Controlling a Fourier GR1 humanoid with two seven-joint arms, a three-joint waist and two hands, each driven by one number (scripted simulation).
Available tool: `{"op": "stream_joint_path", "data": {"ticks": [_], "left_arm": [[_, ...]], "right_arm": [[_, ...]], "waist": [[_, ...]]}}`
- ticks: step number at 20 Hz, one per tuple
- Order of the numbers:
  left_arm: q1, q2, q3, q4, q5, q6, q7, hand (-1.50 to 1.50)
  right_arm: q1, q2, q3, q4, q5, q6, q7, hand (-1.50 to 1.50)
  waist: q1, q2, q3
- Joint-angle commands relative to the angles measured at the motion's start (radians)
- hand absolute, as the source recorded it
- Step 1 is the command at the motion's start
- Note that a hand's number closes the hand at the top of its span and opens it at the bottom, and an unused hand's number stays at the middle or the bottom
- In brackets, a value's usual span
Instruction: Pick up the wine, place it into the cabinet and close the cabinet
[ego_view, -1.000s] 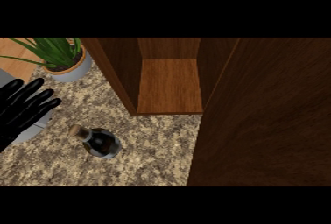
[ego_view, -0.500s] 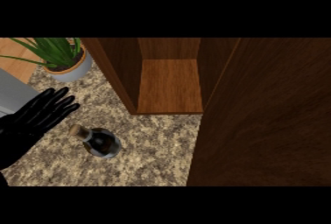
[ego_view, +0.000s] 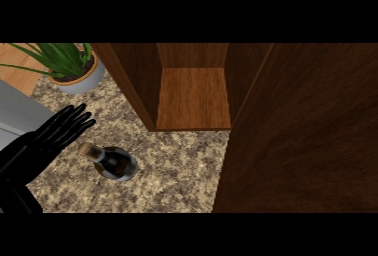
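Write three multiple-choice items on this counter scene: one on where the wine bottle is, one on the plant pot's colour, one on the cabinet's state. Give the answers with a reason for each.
1. Where is the wine bottle?
A. On the cabinet shelf
B. On the counter, in front of the cabinet's opening and to its left
C. In the plant pot

2. What colour is the plant pot?
A. Red
B. Black
C. Light grey

3. What state is the cabinet in?
A. Door open, shelf bare
B. Door shut
C. Door open, bottle inside

Answers:
1 B: the wine bottle stands on the speckled counter, beside the left robot hand.
2 C: the plant pot is light grey.
3 A: the cabinet shows its bare wooden shelf, and its door is swung out.
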Motion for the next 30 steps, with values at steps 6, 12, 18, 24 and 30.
{"op": "stream_joint_path", "data": {"ticks": [6,12,18,24,30], "left_arm": [[0.013,-0.036,0.033,0.189,-0.239,-0.086,-0.213,-1.5],[-0.053,-0.061,0.007,0.344,-0.398,-0.083,-0.352,-1.5],[-0.088,-0.026,0.01,0.499,-0.527,-0.065,-0.531,-1.5],[-0.172,0.014,0.004,0.654,-0.565,-0.05,-0.63,-1.5],[-0.212,0.011,-0.059,0.855,-0.652,-0.021,-0.777,-1.5]], "right_arm": [[0.001,-0.038,0.092,-0.145,0.18,-0.062,0.064,-1.5],[-0.003,-0.079,0.09,-0.181,0.174,-0.094,0.104,-1.5],[-0.04,-0.092,0.069,-0.169,0.144,-0.106,0.116,-1.5],[-0.015,-0.133,0.077,-0.17,0.133,-0.109,0.074,-1.5],[-0.077,-0.123,0.075,-0.104,0.125,-0.129,0.056,-1.5]], "waist": [[-0.002,-0.001,-0.001],[-0.01,-0.001,-0.001],[-0.001,0.002,-0.001],[-0.004,0.002,0.0],[-0.01,0.005,-0.002]]}}
